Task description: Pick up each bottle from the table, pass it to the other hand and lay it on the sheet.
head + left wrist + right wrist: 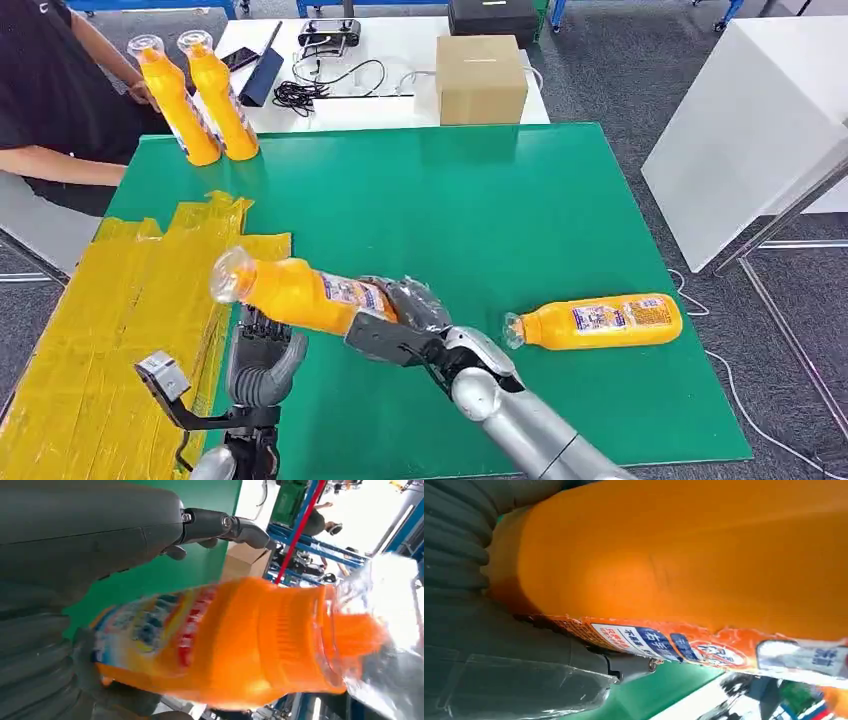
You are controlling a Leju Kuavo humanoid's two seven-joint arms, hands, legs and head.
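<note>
Right robot hand [408, 312] grips an orange bottle [300, 292] round its labelled lower body, holding it tilted above the near-left of the green worktop [520, 200], clear cap pointing left toward the yellow sheet [110, 320]; the left robot hand [262, 355] sits just under the bottle's neck with fingers spread and open, and whether they touch it cannot be told. A second bottle [598, 322] lies on its side at near right, and two more [205, 95] stand upright at the far-left corner beside a seated person [50, 100]. Right hand's fingers are mostly hidden behind the bottle, and the left wrist view is motion-blurred, label unreadable.
</note>
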